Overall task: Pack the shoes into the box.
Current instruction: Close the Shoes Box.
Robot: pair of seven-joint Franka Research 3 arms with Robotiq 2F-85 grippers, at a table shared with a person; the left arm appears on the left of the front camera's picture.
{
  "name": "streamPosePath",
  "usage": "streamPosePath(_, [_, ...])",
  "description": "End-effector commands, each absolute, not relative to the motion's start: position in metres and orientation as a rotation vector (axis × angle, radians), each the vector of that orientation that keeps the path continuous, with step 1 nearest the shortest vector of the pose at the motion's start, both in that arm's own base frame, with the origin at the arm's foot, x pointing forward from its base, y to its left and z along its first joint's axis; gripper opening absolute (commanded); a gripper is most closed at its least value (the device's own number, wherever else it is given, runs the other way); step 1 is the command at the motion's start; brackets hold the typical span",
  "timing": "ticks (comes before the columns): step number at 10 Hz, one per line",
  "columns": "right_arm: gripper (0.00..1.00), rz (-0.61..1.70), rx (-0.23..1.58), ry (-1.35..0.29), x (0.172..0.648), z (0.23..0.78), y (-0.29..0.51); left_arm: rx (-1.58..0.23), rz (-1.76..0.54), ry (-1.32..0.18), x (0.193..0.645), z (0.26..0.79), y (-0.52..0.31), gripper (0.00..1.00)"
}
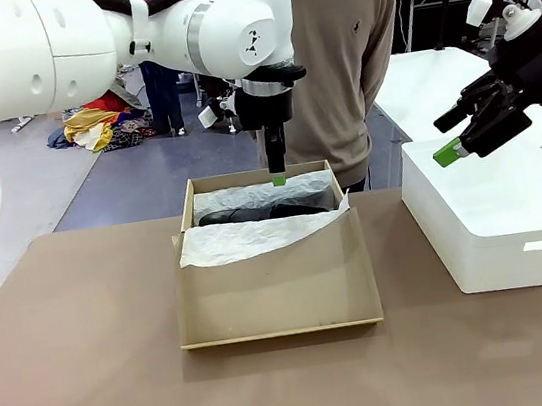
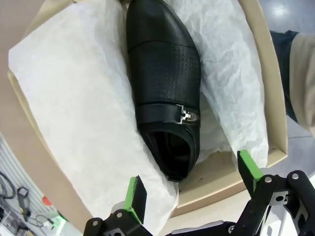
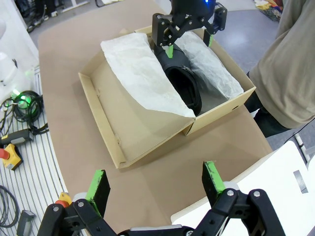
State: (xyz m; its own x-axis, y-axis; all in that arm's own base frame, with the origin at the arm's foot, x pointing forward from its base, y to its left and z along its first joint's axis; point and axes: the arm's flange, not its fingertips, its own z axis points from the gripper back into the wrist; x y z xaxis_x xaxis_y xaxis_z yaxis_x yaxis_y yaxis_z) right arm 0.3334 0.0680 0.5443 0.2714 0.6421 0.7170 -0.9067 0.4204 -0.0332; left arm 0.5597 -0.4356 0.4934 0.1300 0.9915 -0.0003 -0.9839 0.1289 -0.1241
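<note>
1. Shoes (image 2: 167, 98): one glossy black shoe, strap and buckle up, lies on the tissue paper (image 2: 83, 113) inside the box (image 1: 188, 207). It is just ahead of the left jaws and in line with the gap between them, heel end nearest, touching neither pad.
2. Left jaws stand wide and hold nothing. Their green pads (image 2: 135, 194) hang above the far end of the box, apart from shoe and paper.
3. In the front view a long dark shape runs across the box below the left jaws. It looks like two shoes lying together, but tissue hides part of it, so I cannot tell for certain that both are in.
4. Right jaws are also spread wide and empty, one green pad (image 1: 449, 151) showing in the front view. They are raised over the white bin (image 1: 497, 232), and the box lies well ahead of them, far out of reach.
5. Judged from this, the placing step looks finished or close to it: the shoe sits fully inside the walls and nothing is being carried.
6. What seems left: a sheet of tissue is draped over the near wall, away from the left jaws, and the lid (image 1: 276, 293) lies folded open on the bench (image 1: 95, 389). Covering the shoes and closing the flap would complete the packing.
</note>
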Motion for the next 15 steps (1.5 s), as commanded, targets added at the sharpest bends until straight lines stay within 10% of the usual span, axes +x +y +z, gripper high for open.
streamPosePath(1, [1.0,1.091,0.453,-0.748,0.335,0.545,0.069,-0.102,1.448,-0.088,0.558,0.498,-0.434,1.0])
streamPosePath(9, [1.0,1.091,0.453,-0.748,0.335,0.545,0.069,-0.103,1.439,-0.09,0.56,0.494,-0.436,1.0])
streamPosePath(15, [1.0,1.091,0.453,-0.748,0.335,0.545,0.069,-0.097,0.731,-0.164,0.559,0.539,-0.357,1.0])
